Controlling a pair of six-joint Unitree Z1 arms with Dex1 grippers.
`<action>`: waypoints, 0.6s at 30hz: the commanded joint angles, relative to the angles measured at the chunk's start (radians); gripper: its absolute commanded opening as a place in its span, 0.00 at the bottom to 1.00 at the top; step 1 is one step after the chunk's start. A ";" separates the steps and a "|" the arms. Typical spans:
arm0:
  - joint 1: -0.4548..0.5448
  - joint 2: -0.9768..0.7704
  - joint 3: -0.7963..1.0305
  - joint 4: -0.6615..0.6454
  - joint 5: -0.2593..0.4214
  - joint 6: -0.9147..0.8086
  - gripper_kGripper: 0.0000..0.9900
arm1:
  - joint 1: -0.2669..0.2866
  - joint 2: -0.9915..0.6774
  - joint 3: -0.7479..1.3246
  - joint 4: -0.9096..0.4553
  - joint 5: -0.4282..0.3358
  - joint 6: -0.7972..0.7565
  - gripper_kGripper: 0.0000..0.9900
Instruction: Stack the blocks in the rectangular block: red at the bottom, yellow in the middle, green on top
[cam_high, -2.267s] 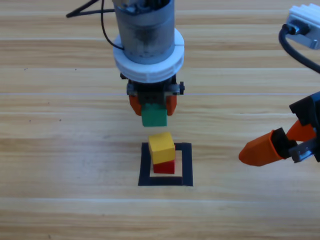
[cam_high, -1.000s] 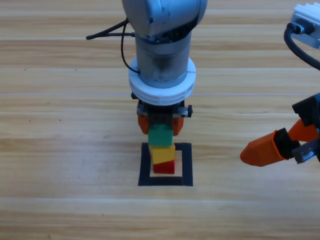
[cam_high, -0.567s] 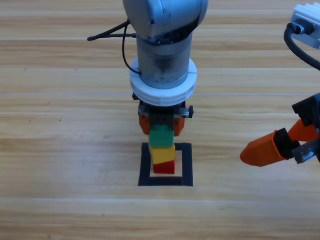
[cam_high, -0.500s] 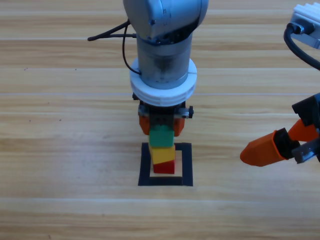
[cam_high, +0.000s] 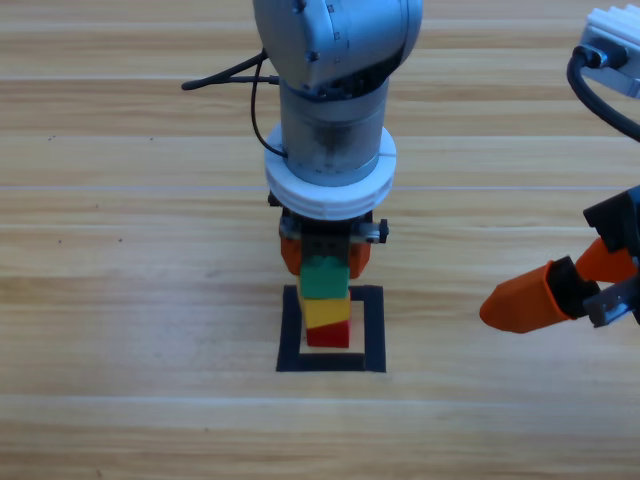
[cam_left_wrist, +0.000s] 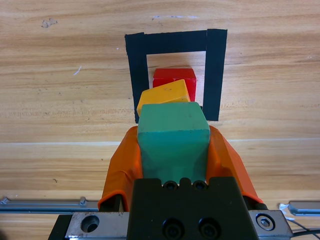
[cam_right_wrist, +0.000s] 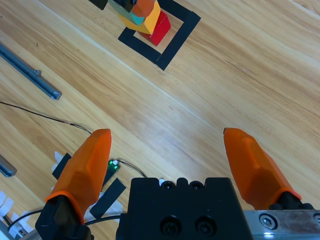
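Teal-green cube (cam_left_wrist: 173, 140), light, rigid and matte, sits clamped by its side faces in the left gripper (cam_left_wrist: 174, 150) atop the skewed yellow cube (cam_high: 325, 311) and red cube (cam_high: 329, 334) inside the black tape outline (cam_high: 372, 330); the right gripper (cam_right_wrist: 172, 157) waits wide open nearby.

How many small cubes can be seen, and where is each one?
3. The red cube sits inside the black tape square. The yellow cube lies on it, turned slightly. The green cube is on top, between the left end effector's jaws. None seems hidden.
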 joint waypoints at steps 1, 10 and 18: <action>-0.018 0.045 0.000 -0.010 -0.001 -0.005 0.04 | -0.022 0.007 0.034 -0.040 0.008 -0.006 1.00; -0.017 0.044 -0.003 -0.012 0.002 -0.005 0.20 | -0.022 0.010 0.038 -0.046 0.008 -0.006 1.00; -0.018 0.039 0.000 -0.012 0.003 -0.016 0.59 | -0.022 0.013 0.038 -0.047 0.006 -0.008 1.00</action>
